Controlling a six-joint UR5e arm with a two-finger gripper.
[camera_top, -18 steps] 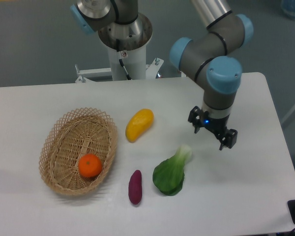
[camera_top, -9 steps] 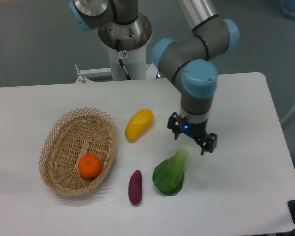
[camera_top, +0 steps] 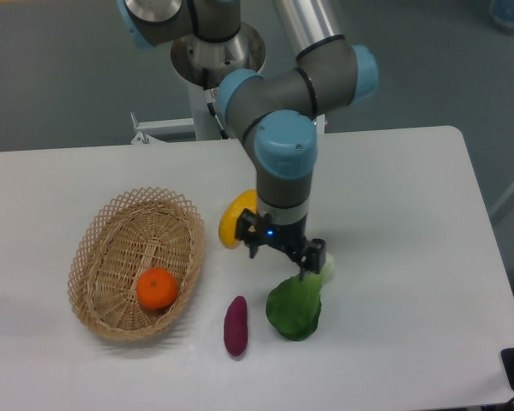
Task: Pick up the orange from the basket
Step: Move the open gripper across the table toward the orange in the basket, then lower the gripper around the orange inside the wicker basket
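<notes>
The jaws [camera_top: 282, 252] are apart w/ nothing between them, up over the white surface [camera_top: 411, 214]. The orange [camera_top: 157, 288] sits well off to the left in the picture, a bit lower, inside the basket [camera_top: 111, 224] near its front end. Yellow fruit [camera_top: 232, 224] is partly hidden just behind the jaws. Green veg [camera_top: 295, 306] lies right below them, purple one [camera_top: 236, 324] below-left.

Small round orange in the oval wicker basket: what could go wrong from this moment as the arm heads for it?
The claw hangs well above the produce, partly hiding the yellow mango-like fruit and above the leafy green vegetable; a low sweep could knock either. The small round orange sits near the tan wicker basket's inner wall, so a finger may snag the weave.
</notes>
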